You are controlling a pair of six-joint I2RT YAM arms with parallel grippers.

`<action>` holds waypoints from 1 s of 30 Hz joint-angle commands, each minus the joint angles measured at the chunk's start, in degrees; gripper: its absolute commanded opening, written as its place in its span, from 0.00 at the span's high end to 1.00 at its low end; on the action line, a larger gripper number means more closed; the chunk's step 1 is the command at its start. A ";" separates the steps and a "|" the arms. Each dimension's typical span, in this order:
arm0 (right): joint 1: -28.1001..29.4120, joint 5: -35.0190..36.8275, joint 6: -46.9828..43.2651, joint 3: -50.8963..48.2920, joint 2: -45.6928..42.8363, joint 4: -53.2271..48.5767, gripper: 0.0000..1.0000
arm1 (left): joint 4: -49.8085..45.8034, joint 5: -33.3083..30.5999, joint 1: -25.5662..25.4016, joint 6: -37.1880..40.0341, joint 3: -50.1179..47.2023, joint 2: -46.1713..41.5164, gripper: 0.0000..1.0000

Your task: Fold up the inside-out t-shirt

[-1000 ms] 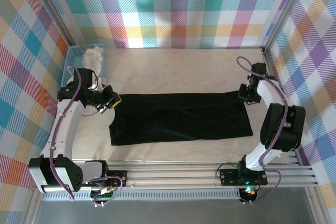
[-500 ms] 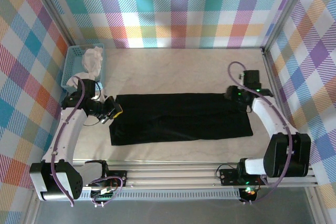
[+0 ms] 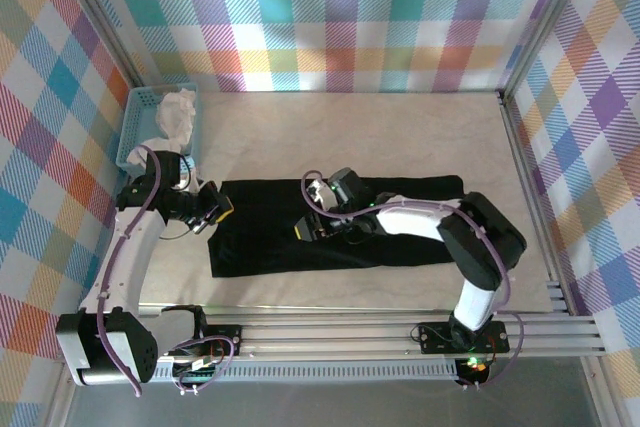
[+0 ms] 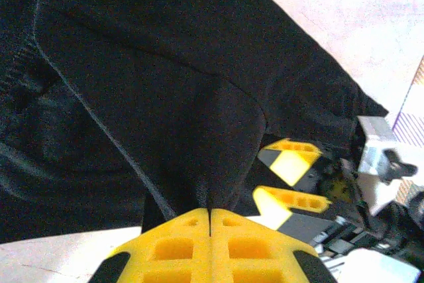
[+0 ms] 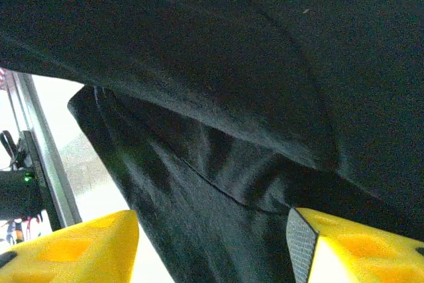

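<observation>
Plaid panels wall the cell on three sides. The table [image 3: 350, 127] has a pale beige cover, flat and unmarked. A basket [image 3: 135, 132] with a white cloth [image 3: 178, 112] sits at the far left, well apart from the work.

The t-shirt [image 3: 260, 242] lies across the table's middle as a long black strip, no print showing. My left gripper [image 3: 212, 209] is clamped on its left end, fingers pressed together on a pinch of fabric. My right gripper [image 3: 308, 230] is over the strip's middle, jaws apart, holding nothing.

Judgement: a crosswise fold is in hand. I recommend the right gripper take every layer at one edge. The left should hold its end taut and low so the seams do not bunch.
</observation>
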 commanded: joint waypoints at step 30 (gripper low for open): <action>17.29 28.77 -21.95 11.82 8.44 1.33 0.38 | 5.72 5.77 1.17 -5.68 -1.16 -1.13 1.00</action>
